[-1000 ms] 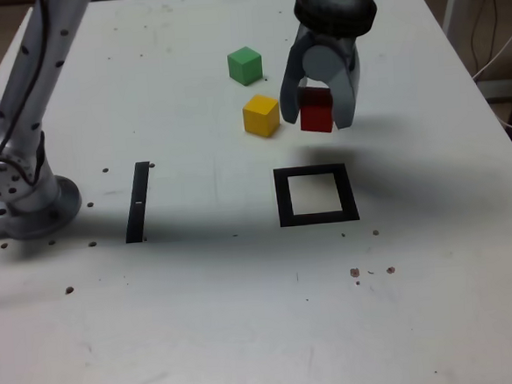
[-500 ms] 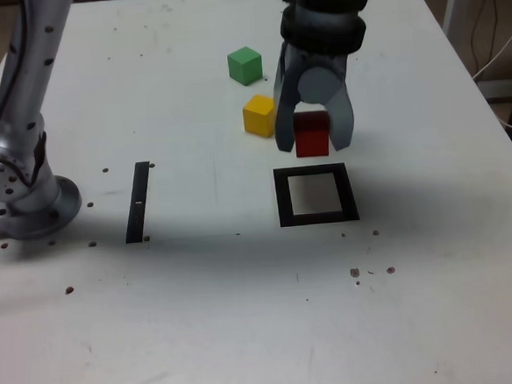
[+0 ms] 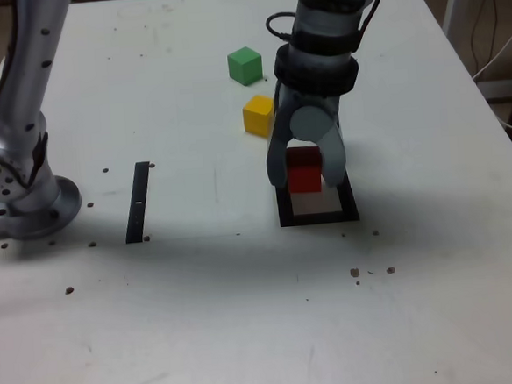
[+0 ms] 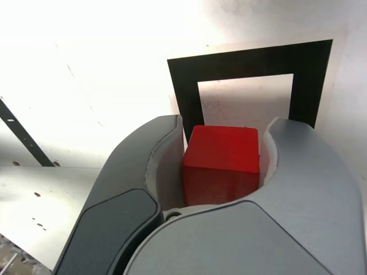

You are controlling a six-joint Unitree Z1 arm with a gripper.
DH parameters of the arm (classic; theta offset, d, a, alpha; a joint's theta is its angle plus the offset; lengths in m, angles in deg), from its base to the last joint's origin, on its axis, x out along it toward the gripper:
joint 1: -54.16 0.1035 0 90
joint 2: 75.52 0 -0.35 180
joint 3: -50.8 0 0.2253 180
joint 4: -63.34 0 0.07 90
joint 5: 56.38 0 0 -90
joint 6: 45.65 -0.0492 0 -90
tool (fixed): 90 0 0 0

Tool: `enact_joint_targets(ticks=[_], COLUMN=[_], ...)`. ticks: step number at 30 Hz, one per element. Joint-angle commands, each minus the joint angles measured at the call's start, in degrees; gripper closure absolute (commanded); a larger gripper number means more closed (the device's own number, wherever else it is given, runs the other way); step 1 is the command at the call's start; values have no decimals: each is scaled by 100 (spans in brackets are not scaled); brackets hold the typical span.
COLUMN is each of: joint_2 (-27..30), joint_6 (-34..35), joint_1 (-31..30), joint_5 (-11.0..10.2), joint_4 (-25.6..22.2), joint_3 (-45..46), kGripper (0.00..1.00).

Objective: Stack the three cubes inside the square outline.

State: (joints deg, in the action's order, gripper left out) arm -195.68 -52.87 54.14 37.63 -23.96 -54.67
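Exterior view: we noted the gripper pinching the red cube above the square outline; yellow cube and green cube sat loose on the worktop, unstacked. Wrist view: jaws gripped the red cube over the square outline.

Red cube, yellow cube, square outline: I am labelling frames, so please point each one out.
Red cube (image 3: 305, 173): exterior view, its front face between the pincer's fingers.
Yellow cube (image 3: 256, 115): exterior view, its front face.
Square outline (image 4: 186, 97): wrist view, one black side bar.
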Motion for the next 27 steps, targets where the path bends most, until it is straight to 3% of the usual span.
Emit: enact_joint_targets(ticks=[1, 15, 18, 23, 27], joint_2=[29, -101, -125, -139, -132], joint_6=[48, 95, 98, 98, 98], joint_1=[-47, -68, -68, -68, -68], joint_5=[33, 97, 100, 106, 90], joint_4=[86, 459, 543, 699, 744], joint_3=[67, 237, 301, 413, 463], kGripper=[62, 59, 48, 18, 7])
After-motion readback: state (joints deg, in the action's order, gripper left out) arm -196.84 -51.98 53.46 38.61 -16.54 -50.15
